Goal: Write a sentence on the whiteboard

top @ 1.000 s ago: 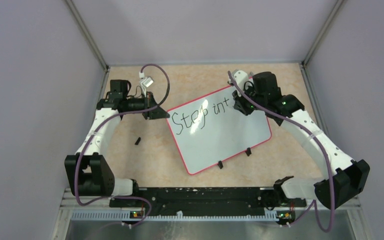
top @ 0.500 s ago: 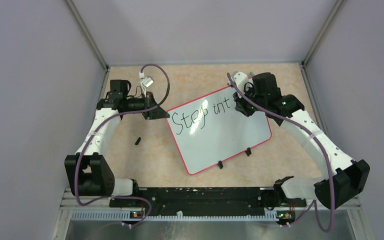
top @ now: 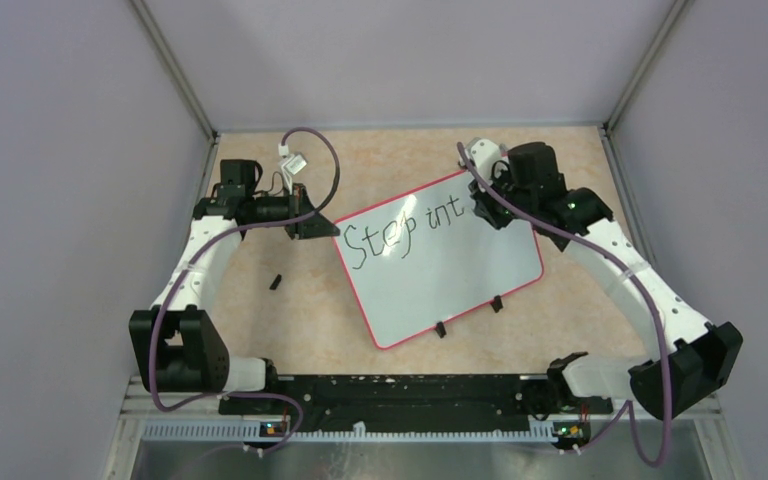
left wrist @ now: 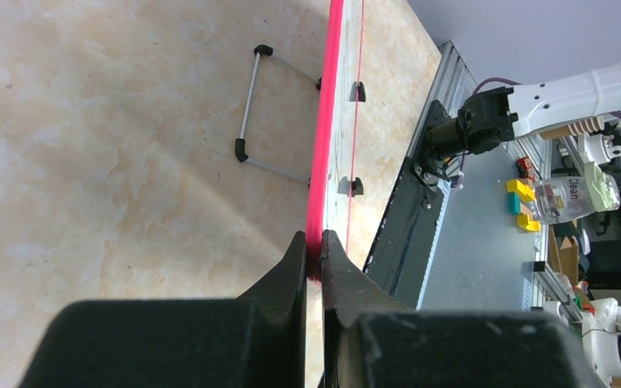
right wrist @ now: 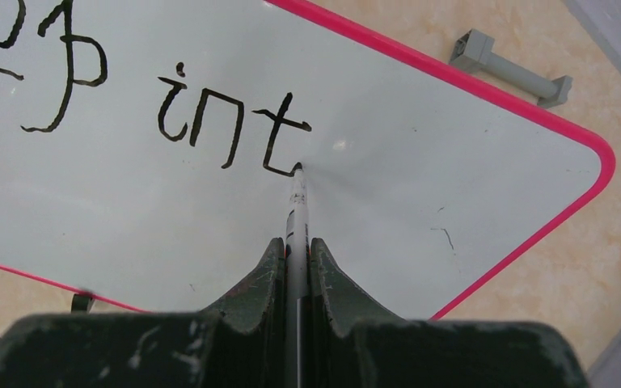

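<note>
The whiteboard [top: 440,270] lies tilted on the table, white with a pink rim and two black clips on its near edge. The sentence [top: 400,232] reads "Step int" in black; in the right wrist view the sentence [right wrist: 210,113] ends at the "t". My right gripper [right wrist: 296,242] is shut on a thin white marker [right wrist: 297,202], whose black tip touches the whiteboard [right wrist: 420,186] at the foot of the "t". My left gripper [left wrist: 314,246] is shut on the whiteboard's pink rim [left wrist: 323,137] at its left corner; from above the left gripper [top: 326,228] sits at that corner.
A small black marker cap [top: 275,282] lies on the table left of the board. A grey bracket [right wrist: 511,68] lies beyond the board's far edge. A wire stand [left wrist: 255,105] shows under the board. Grey walls enclose the table on three sides.
The right gripper with the marker has shifted slightly right along the board, ending the stroke of the "t". The left arm and the board have stayed put.
</note>
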`<action>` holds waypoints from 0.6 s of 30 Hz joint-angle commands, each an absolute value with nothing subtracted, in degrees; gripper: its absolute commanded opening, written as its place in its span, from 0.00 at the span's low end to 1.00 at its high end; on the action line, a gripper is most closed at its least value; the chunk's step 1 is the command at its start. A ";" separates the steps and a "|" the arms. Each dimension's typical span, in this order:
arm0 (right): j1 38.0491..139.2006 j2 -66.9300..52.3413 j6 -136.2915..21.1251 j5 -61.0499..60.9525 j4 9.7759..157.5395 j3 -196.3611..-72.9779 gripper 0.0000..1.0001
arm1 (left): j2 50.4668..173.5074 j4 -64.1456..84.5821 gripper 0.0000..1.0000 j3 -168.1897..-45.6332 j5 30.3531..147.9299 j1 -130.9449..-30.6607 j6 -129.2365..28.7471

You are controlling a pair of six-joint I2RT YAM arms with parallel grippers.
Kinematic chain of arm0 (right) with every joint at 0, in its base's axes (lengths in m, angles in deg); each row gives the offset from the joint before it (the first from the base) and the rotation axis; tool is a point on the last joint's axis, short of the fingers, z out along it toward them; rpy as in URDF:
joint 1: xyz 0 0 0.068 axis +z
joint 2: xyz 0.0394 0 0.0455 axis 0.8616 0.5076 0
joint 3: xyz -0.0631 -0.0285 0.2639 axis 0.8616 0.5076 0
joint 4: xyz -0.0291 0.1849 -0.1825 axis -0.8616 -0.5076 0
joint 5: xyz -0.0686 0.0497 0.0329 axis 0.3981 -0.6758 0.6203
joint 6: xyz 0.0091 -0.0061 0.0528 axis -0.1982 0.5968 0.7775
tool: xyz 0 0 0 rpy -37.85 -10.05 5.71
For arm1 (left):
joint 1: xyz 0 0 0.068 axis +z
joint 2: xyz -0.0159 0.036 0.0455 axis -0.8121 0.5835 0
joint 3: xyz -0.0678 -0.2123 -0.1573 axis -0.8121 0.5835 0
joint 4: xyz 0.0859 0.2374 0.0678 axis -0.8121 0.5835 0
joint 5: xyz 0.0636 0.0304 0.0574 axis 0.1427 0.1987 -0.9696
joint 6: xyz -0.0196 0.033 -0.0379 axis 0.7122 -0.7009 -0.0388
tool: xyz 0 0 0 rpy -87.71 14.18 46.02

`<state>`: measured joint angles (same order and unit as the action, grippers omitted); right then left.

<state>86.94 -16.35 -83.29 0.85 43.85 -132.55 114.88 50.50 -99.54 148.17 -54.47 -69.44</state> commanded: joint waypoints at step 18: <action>85.60 -15.41 -82.63 1.94 47.89 -137.43 0.00 | 114.43 49.95 0.00 -99.24 147.79 -54.99 -72.19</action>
